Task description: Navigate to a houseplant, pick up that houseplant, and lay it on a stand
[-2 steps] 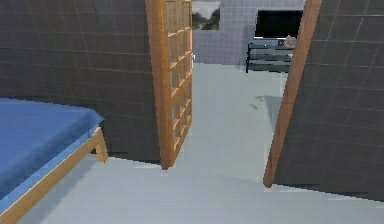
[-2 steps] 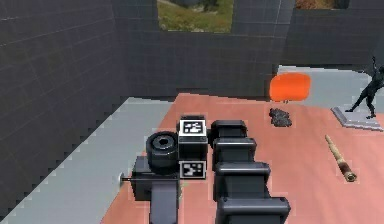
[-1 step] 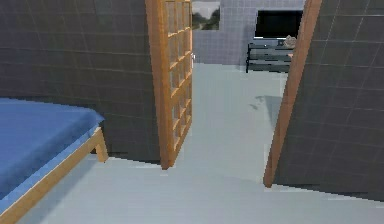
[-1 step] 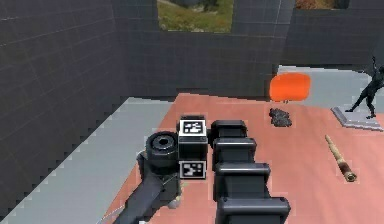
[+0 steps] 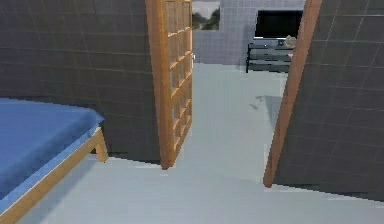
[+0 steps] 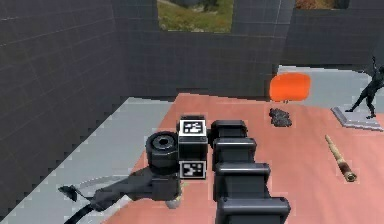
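Arm side view, nearest first. One arm (image 6: 243, 185), a dark square bar, rises from the bottom edge over a reddish tabletop (image 6: 310, 195). At its far end stand two white squares (image 6: 191, 128) with black marks. Left of them sits the one gripper (image 6: 85, 192), a dark round body. Its two thin fingers (image 6: 110, 184) lie low and point left, past the table's edge.

Only bare grey floor lies behind the fingertips, so the gripper holds nothing. How far apart the fingers are set cannot be told.

Four things lie on the table, all right of the fingers and farther out:
- One tan stick (image 6: 340, 158), nearest, lying flat.
- One small dark lump (image 6: 281, 117), beyond the stick.
- One orange-red rounded thing (image 6: 291, 86), just behind the lump.
- One dark statue (image 6: 370, 90) on a pale flat base, farthest right.

None has a shape that can be told as a houseplant. Beyond, two pictures hang on the dark wall.

Forward view, nearest first:
- One blue bed (image 5: 40, 135) with a wooden frame, at lower left.
- One panelled wooden door (image 5: 172, 80), standing open mid-frame.
- Through the doorway, one low stand (image 5: 262, 55) bearing one dark television (image 5: 278, 23).
- One small tan blob (image 5: 289, 42) on the stand, too small to identify.
- One wall picture (image 5: 206, 14), left of the television.
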Available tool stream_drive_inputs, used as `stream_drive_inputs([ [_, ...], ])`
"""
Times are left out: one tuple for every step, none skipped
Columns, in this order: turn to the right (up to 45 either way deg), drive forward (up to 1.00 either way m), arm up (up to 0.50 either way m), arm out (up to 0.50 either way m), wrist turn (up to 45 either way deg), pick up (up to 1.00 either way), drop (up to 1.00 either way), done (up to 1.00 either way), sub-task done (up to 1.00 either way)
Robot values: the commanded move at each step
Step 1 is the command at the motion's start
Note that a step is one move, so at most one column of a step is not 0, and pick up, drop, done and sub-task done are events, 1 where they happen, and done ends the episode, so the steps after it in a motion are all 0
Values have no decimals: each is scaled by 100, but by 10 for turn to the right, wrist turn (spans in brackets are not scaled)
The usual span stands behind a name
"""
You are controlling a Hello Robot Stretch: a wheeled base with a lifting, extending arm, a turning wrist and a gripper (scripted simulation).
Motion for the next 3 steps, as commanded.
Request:
stream_drive_inputs([
  [0, 0, 0, 0, 450, 0, 0, 0, 0],
  [0, 0, 0, 0, 420, 0, 0, 0, 0],
  [0, 0, -30, 0, 0, 0, 0, 0, 0],
])
